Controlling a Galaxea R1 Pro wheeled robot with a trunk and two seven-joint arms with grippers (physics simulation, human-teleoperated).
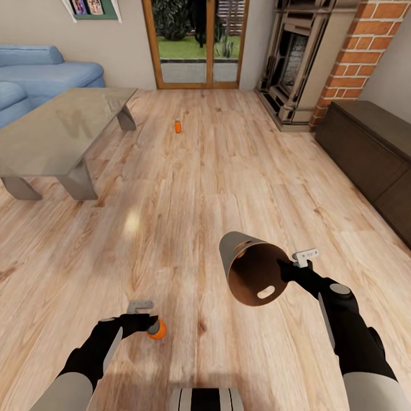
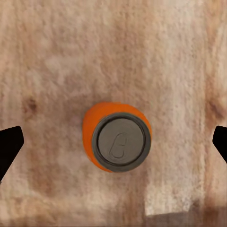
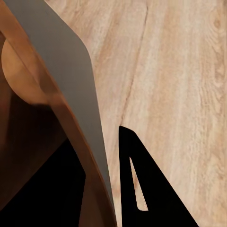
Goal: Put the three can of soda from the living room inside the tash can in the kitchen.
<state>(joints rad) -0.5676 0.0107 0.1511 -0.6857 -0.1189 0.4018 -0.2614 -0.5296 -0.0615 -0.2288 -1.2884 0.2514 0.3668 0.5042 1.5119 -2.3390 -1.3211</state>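
Observation:
One orange can of soda (image 1: 156,329) stands upright on the plank floor right in front of me. My left gripper (image 1: 148,324) hovers over it, open. In the left wrist view its silver top (image 2: 121,143) sits centred between the spread fingertips (image 2: 9,146), which do not touch it. A second orange can (image 1: 178,126) stands far off on the floor, beside the glass table. My right gripper (image 1: 287,266) is shut on the rim of the grey trash can (image 1: 254,269), held tilted above the floor with its brown inside facing me. Its wall (image 3: 71,71) runs between the right fingers (image 3: 142,184).
A large glass low table (image 1: 57,128) and a blue sofa (image 1: 40,74) fill the left. Wood-framed glass doors (image 1: 197,43) are straight ahead. A fireplace (image 1: 294,57), a brick column (image 1: 357,57) and a dark low cabinet (image 1: 371,148) line the right.

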